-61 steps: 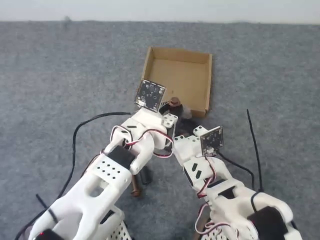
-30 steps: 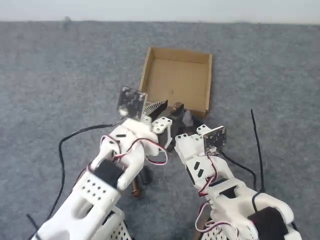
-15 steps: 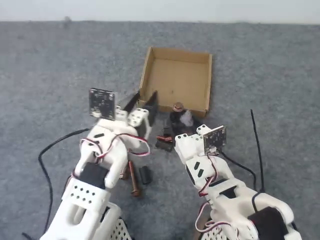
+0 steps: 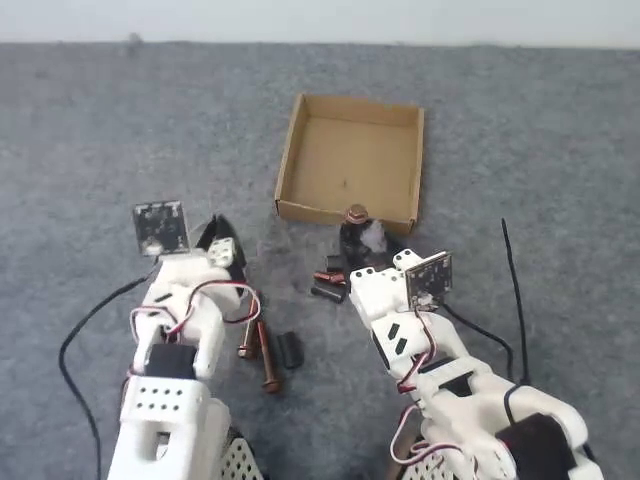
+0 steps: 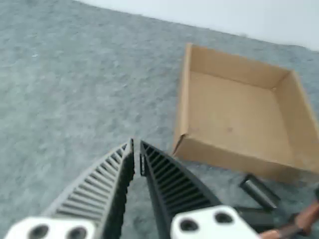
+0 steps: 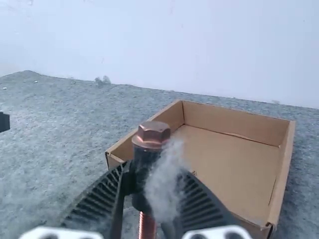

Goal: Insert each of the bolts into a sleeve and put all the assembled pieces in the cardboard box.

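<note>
High view: swung left from the brown cardboard box (image 4: 290, 160), left gripper (image 4: 221, 230) nearly closed, empty, leaving copper hex bolt (image 4: 353, 213), seemingly sleeved, clamped in right gripper (image 6: 152, 175) beside it for boxing.

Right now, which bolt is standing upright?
The copper-headed bolt standing in the sleeve that the right gripper holds. The loose bolts lie flat on the carpet.

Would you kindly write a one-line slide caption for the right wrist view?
The right end effector holds a sleeved bolt upright, copper head on top, in front of the cardboard box.
</note>
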Robot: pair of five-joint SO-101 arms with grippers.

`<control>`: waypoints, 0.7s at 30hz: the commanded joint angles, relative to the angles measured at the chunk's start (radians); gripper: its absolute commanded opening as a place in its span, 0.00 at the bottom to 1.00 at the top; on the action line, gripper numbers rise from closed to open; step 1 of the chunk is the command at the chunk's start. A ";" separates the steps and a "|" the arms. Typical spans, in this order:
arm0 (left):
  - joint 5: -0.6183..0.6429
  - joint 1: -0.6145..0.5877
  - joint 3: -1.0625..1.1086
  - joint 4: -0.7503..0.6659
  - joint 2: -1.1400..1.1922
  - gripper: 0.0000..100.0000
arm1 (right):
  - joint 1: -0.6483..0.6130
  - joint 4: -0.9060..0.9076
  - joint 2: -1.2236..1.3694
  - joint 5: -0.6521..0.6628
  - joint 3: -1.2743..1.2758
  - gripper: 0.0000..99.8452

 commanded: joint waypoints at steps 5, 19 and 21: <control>-0.011 -0.087 0.124 0.046 -0.272 0.02 | 0.071 0.004 -0.051 0.011 0.002 0.01; -0.014 -0.133 0.117 0.583 -0.569 0.02 | 0.174 0.004 -0.053 0.011 -0.098 0.01; -0.014 -0.135 0.117 0.605 -0.583 0.02 | 0.174 0.007 -0.053 0.011 -0.112 0.01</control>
